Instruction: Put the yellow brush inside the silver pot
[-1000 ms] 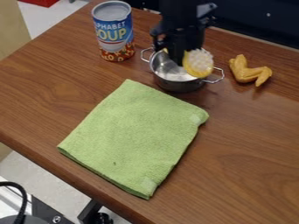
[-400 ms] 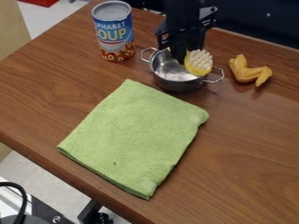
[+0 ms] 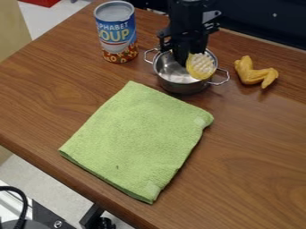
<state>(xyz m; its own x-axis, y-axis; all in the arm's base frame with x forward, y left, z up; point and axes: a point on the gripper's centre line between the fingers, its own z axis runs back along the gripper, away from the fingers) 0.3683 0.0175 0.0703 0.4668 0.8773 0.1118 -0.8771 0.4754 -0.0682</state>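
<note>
And here I am at the silver pot [image 3: 180, 87], my tool [image 3: 183, 57] hanging down over its opening from the top of the camera view. The yellow brush [image 3: 194, 74] is right there, its head at the tool's lower end, over the right-hand part of the pot's opening, white bristles [image 3: 204, 63] facing me and the camera. Is the tool open or closed on it? I can't tell from this angle, the tool's dark body hides the contact. Nor can I tell whether the brush touches the pot.

The pot sits upright on the brown wooden tabletop [image 3: 251, 156], one wire handle out to the left, the other to the right. Over on the left, near the pot, there's the soup can [image 3: 116, 33], standing upright. On the other side, just past the right handle, the toy chicken wing [image 3: 256, 74], golden brown. And down in front of the pot, taking up the middle, the green cloth [image 3: 137, 134], spread flat at a slant, one corner pointing up between can and pot.
</note>
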